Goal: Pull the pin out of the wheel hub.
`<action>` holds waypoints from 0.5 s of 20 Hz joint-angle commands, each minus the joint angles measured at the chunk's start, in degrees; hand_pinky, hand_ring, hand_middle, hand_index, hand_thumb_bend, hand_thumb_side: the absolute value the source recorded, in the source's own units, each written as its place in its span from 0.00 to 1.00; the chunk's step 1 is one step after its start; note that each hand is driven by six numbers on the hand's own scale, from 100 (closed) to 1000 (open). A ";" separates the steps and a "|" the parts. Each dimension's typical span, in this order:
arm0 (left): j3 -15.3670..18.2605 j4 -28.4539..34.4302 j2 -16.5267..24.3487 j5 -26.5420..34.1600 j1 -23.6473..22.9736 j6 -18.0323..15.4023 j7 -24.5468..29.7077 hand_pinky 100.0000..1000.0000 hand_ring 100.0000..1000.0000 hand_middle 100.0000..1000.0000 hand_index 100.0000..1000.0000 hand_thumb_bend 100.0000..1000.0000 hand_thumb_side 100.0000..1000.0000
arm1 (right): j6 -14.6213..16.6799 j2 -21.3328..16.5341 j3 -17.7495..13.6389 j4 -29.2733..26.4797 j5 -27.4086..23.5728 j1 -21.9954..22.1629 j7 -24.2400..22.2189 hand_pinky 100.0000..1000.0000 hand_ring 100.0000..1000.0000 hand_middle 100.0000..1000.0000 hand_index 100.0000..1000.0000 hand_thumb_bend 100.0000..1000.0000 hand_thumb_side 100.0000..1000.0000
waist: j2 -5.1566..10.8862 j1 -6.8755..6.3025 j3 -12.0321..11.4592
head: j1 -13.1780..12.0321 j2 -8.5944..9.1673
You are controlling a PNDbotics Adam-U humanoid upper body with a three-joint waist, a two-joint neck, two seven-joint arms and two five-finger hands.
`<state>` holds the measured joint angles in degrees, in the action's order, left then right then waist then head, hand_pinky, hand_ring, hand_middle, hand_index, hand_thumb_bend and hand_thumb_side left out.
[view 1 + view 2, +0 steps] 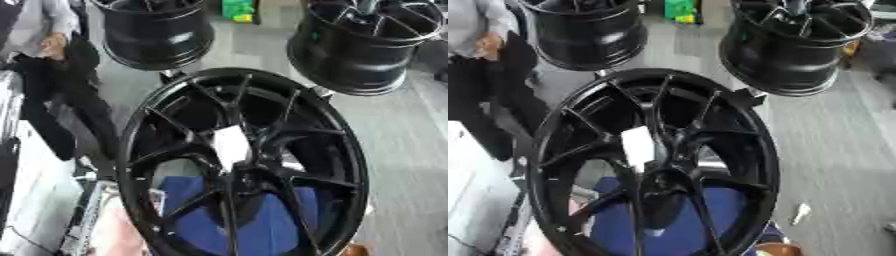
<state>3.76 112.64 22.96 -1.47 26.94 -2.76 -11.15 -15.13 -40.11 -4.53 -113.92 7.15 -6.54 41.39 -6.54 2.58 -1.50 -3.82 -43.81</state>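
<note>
Large black wheel hub (245, 165) stands tilted in near centre, spokes facing camera. White piece (232, 146) (possibly the pin, too blurred to tell) sits at hub centre. Two more black rims (162, 32) (367, 42) far behind. Blue surface (262, 225) shows through spokes. Neither robot hand visible.

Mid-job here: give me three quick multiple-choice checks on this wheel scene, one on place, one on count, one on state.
1. Where is the white patch? A on the near wheel's centre; B on the floor; C on a far wheel.
2. How many black wheels show? A one; B two; C three.
3. Robot hands? A both gripping; B one touching; C none in view.

A: the white patch sits at the near wheel centre.
C: two far wheels stand behind it.
C: no hand shows in either view.
</note>
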 commanded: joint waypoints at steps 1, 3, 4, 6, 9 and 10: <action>0.67 1.14 0.32 0.37 0.49 0.17 -0.25 0.63 0.60 0.55 0.78 0.04 0.43 | 0.04 -1.43 -0.49 -0.67 0.03 -0.43 0.01 0.84 0.70 0.66 0.68 0.00 0.28 | 0.53 -0.03 -0.04 | 0.04 -0.30; 0.59 1.17 0.33 0.37 0.57 0.22 -0.16 0.63 0.60 0.56 0.78 0.04 0.44 | 0.02 -1.47 -0.41 -0.67 -0.01 -0.54 -0.09 0.84 0.70 0.66 0.68 0.00 0.28 | 0.41 0.01 -0.17 | -0.02 -0.30; 0.53 1.09 0.37 0.31 0.65 0.30 -0.02 0.63 0.60 0.56 0.78 0.04 0.44 | 0.03 -1.51 -0.39 -0.67 -0.02 -0.59 -0.13 0.84 0.70 0.66 0.68 0.00 0.28 | 0.38 0.03 -0.23 | -0.06 -0.30; 0.41 0.92 0.60 0.12 0.83 0.40 0.28 0.63 0.60 0.56 0.78 0.04 0.44 | 0.08 -1.61 -0.31 -0.67 -0.05 -0.63 -0.26 0.84 0.70 0.66 0.68 0.00 0.28 | 0.38 0.06 -0.29 | -0.22 -0.30; 0.10 0.54 1.10 -0.25 1.32 0.36 0.73 0.63 0.60 0.56 0.78 0.03 0.43 | -0.05 -1.76 -0.17 -0.67 -0.18 -0.46 -0.47 0.84 0.70 0.66 0.68 0.00 0.27 | 0.36 0.13 -0.31 | -0.31 -0.30; 0.00 0.43 1.17 -0.37 1.48 0.31 0.88 0.63 0.60 0.56 0.77 0.04 0.43 | -0.07 -1.77 -0.20 -0.67 -0.17 -0.42 -0.49 0.84 0.70 0.66 0.68 0.00 0.27 | 0.34 0.15 -0.27 | -0.35 -0.30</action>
<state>3.71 112.73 22.64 -1.61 27.35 -2.42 -10.60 -15.28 -40.11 -4.30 -113.92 7.14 -6.53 41.12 -6.74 2.82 -1.81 -3.93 -43.82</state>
